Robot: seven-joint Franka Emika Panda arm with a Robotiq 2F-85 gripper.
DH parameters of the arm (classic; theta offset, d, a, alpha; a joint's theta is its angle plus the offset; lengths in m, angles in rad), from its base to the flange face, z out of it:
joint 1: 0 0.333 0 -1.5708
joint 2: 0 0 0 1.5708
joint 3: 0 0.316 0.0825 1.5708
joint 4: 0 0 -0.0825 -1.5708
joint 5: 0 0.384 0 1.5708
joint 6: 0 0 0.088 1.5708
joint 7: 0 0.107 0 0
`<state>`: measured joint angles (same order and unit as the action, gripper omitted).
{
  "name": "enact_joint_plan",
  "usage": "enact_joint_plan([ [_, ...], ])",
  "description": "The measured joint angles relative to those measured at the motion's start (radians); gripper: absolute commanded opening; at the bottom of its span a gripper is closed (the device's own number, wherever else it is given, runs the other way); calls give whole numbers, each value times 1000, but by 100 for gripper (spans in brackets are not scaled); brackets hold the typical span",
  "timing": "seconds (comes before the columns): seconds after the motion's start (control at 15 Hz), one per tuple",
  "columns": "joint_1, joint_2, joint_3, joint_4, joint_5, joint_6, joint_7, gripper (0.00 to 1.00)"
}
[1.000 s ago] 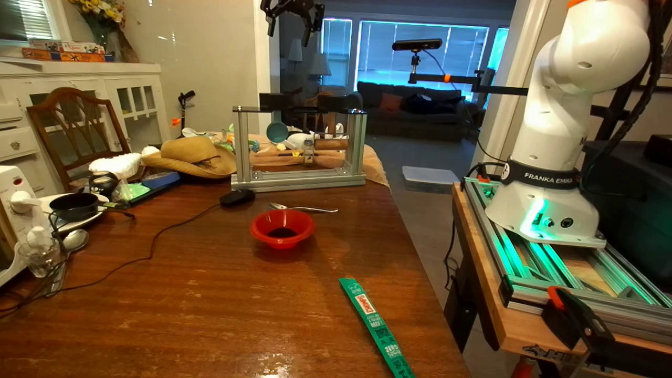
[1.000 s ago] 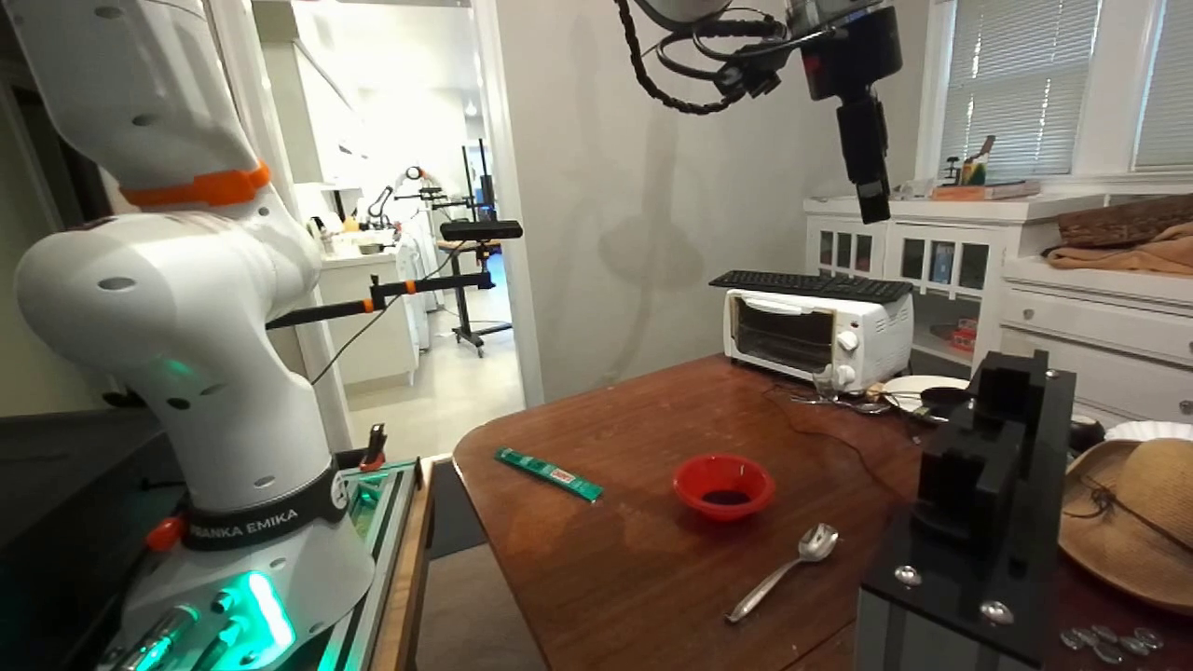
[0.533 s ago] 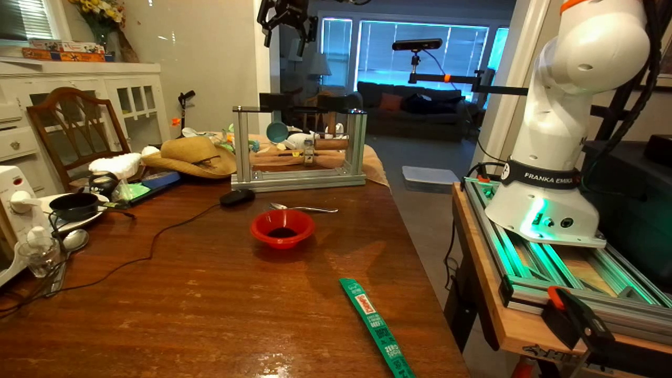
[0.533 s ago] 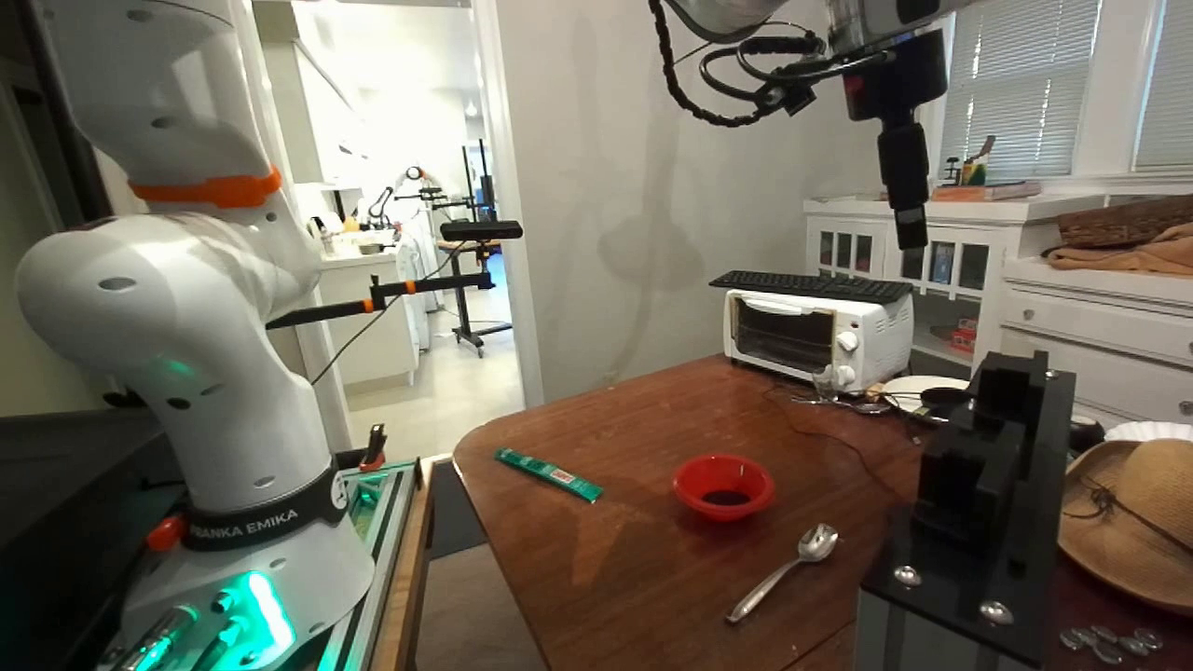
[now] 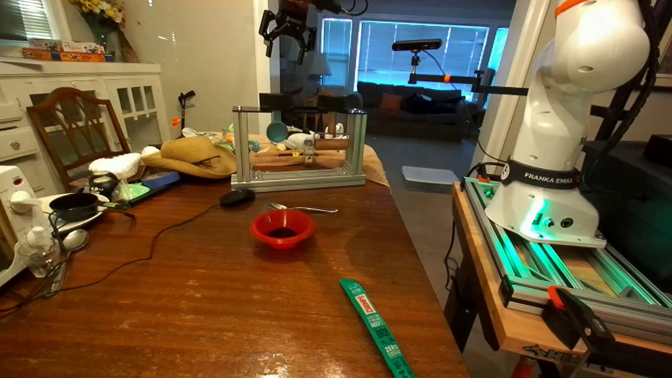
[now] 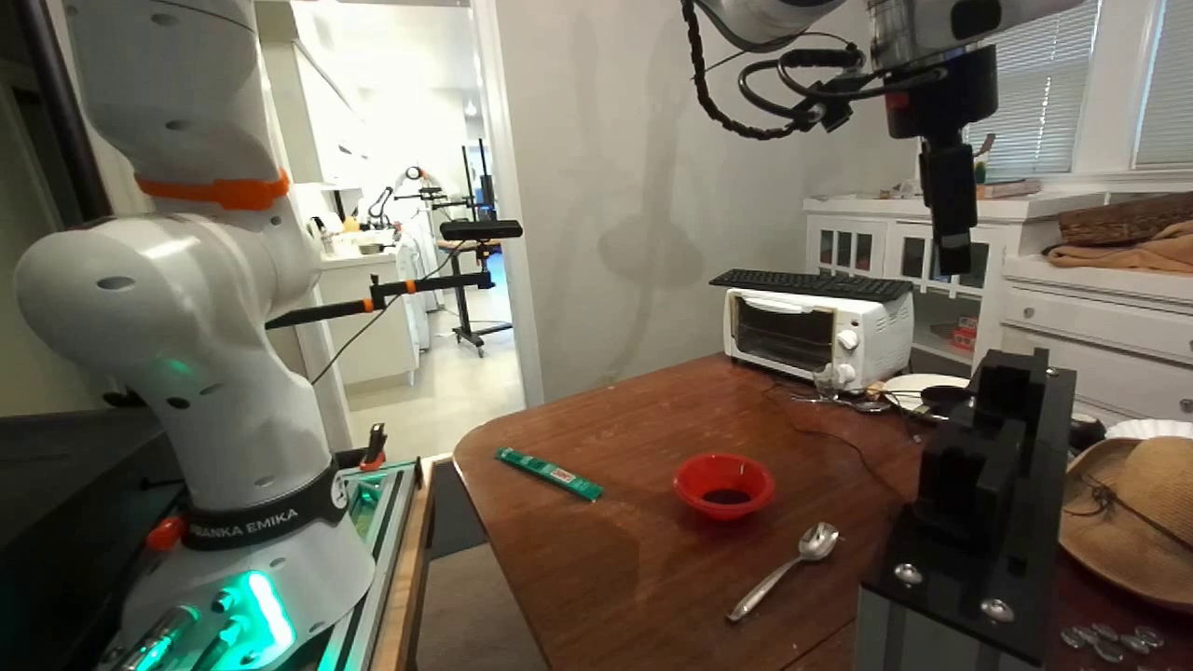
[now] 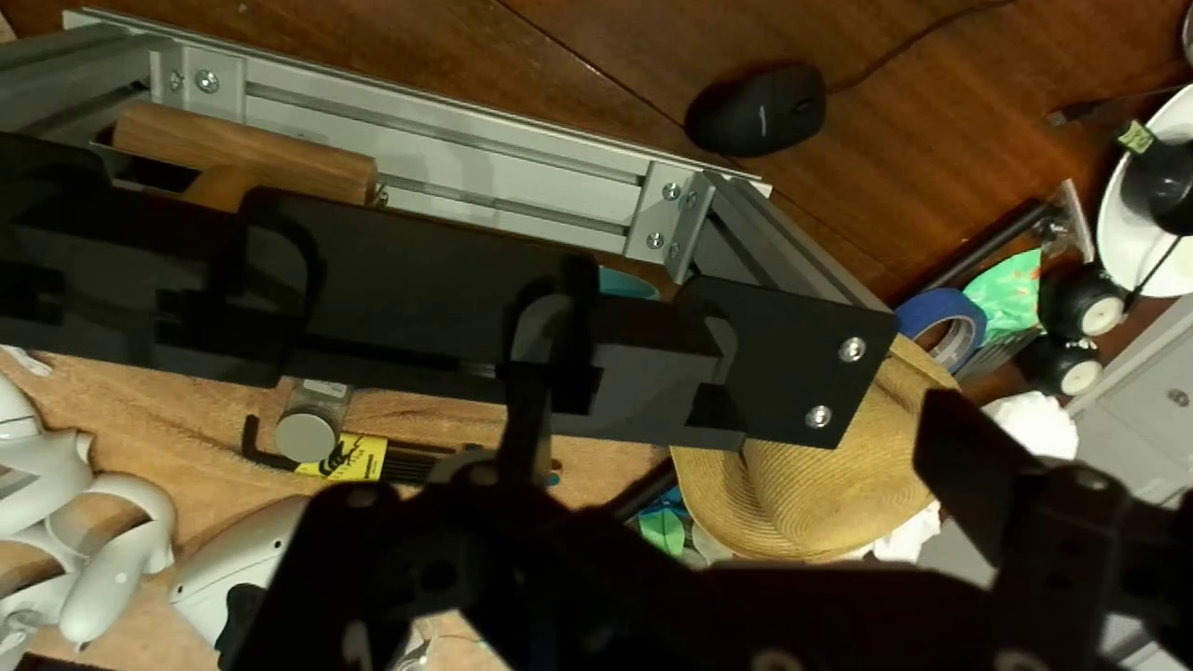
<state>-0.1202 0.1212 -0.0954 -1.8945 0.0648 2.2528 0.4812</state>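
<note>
While the Robotiq gripper (image 5: 285,55) hangs, jaws spread, above an aluminium-profile frame (image 5: 299,182), a straw hat (image 5: 190,154) lies beside it; red bowl (image 5: 282,242), green beef-stick packet (image 5: 377,325) on wooden table (image 5: 210,315).

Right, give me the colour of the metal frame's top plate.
The top plate is black; best seen in the wrist view.

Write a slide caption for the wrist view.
Open end effector above a black-topped aluminum-extrusion frame, with a wired computer mouse and straw hat nearby.
</note>
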Motion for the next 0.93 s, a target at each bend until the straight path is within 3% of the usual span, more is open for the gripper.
enact_joint_plan([
  [0.93, 4, 57, -14, 37, -2, -4, 23, 100],
])
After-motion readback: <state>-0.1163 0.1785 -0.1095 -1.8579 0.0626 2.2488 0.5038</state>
